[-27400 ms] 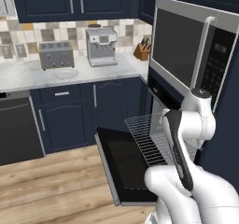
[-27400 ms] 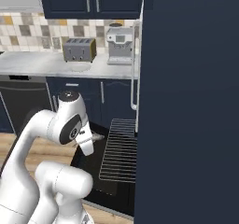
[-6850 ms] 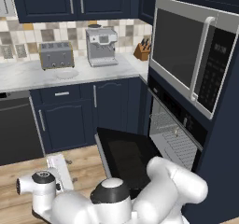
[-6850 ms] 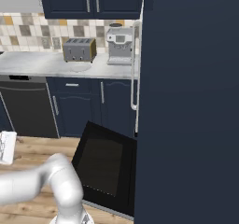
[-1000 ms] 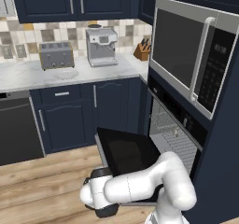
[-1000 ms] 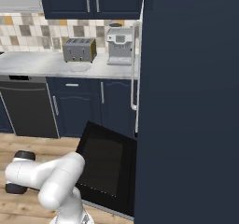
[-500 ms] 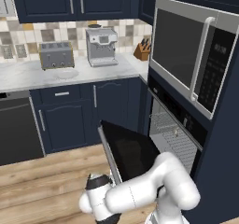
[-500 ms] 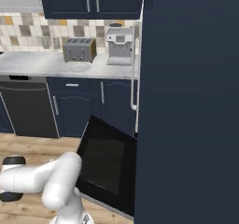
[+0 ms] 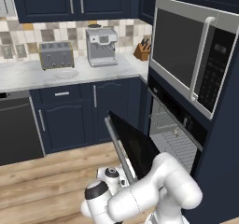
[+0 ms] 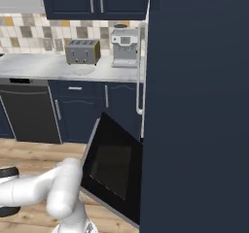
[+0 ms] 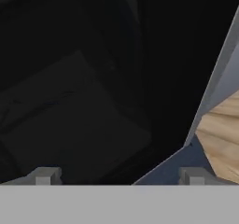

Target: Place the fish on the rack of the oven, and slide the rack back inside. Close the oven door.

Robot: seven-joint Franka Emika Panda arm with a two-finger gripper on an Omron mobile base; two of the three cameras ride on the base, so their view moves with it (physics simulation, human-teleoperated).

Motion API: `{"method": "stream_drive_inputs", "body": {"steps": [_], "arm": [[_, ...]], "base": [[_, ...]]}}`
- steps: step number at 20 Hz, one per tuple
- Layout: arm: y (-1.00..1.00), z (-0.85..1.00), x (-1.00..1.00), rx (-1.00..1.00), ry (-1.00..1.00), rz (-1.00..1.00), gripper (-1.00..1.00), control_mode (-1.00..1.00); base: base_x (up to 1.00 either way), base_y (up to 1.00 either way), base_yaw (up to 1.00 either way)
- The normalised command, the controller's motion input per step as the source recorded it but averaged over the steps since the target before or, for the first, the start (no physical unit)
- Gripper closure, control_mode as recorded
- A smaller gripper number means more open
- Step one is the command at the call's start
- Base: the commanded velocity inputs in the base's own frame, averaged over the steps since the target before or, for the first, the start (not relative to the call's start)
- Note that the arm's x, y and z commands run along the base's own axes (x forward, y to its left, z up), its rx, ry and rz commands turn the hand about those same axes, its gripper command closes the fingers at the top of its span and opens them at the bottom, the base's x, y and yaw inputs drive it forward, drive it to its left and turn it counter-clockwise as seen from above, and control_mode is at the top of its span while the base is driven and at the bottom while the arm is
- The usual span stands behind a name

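The oven [image 9: 175,125] is set in the dark column under the microwave. Its black door [image 9: 133,143] stands tilted about halfway up, with the silver bar handle [image 9: 119,149] along its outer edge. The same door [image 10: 113,165] shows its dark glass in the right base view. The wire rack [image 9: 173,140] lies inside the cavity. The fish is too small to make out there. My white wrist [image 9: 108,175] sits low, against the door's outer face by the handle. In the hand view my gripper [image 11: 119,176] is open, fingertips [image 11: 44,175] wide apart against the dark door panel, holding nothing.
A steel-framed microwave [image 9: 196,55] sits above the oven. On the counter stand a toaster [image 9: 56,55], a coffee machine [image 9: 100,45] and a knife block [image 9: 142,50]. A black dishwasher [image 9: 14,129] is at the left. Wooden floor [image 9: 46,181] lies before the cabinets.
The oven door has swung up from nearly flat to about halfway shut. My hand has risen with it, pressed against its outer face.
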Motion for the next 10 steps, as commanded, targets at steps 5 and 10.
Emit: {"method": "stream_drive_inputs", "body": {"steps": [5, 10], "arm": [[-1.0, 0.65, 0.05, -0.31, -0.2, -0.12, -1.0, -1.0], [-1.0, 0.76, 0.26, -0.28, -0.13, -0.14, -1.0, -1.0]], "base": [[0.0, 0.0, 0.0], [0.0, 0.0, 0.0]]}}
